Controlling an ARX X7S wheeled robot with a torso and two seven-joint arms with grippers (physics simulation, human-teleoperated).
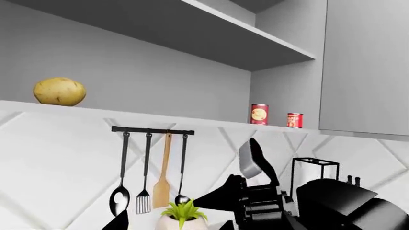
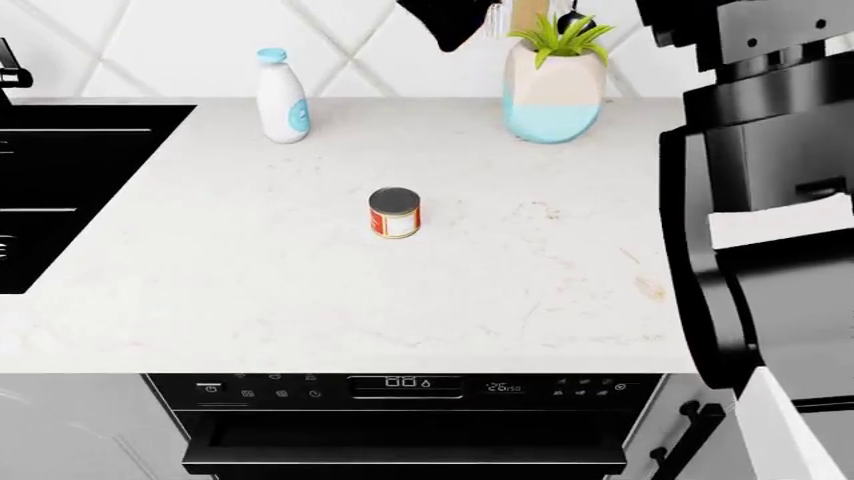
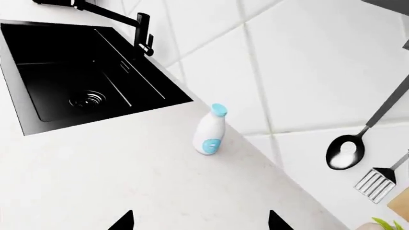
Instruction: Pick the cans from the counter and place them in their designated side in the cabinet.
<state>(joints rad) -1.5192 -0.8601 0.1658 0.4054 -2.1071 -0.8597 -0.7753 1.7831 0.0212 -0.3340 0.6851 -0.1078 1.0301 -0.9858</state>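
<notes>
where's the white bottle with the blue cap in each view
Head view: white bottle stands at the back of the counter, upper left, near the sink.
Right wrist view: bottle near the picture's centre, on the counter edge by the wall.
Left wrist view: not in it.
Shared landmark: the black sink beside the bottle.

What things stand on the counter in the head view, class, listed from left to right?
Sink → white bottle with blue cap → squat can with the red-and-white label → potted plant.
</notes>
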